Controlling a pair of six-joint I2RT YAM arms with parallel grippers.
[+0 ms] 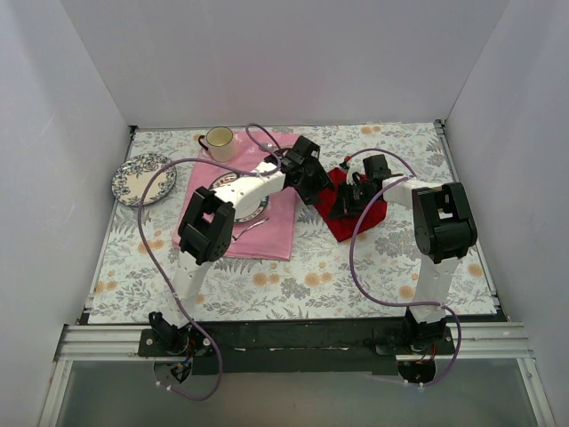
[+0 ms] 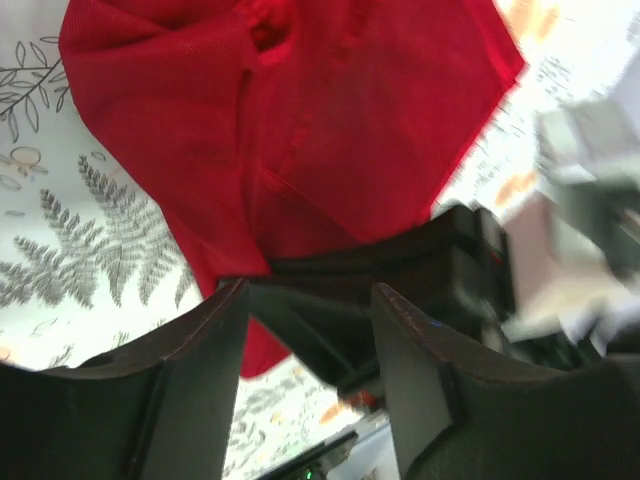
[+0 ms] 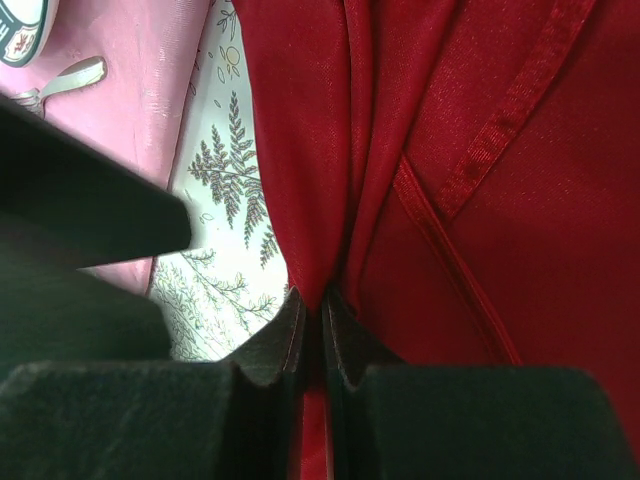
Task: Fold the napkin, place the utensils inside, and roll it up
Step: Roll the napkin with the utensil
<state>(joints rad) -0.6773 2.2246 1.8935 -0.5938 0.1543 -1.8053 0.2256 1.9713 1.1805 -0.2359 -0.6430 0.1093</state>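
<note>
On the floral-printed table, far left, sits a round plate with a dark patterned rim. A pale cup stands behind it to the right, at the far corner of the pink cloth. That cloth is smooth with a slight sheen and lies flat, and a silver utensil rests on it; its handle is plainly visible.

The left gripper hangs over the napkin's left side with its dark jaws standing apart and nothing caught between them.

The napkin lies right of the pink cloth at mid-table, close beside it but with a strip of table between them. It is a deep red, thin weave with a stitched hem, bunched into a rough diamond. One corner points toward the near edge, and no clear long axis shows. A raised fold runs straight away from the right pincer.

The right gripper is pinched narrow on that fold, with red cloth squeezed between its black fingers.
</note>
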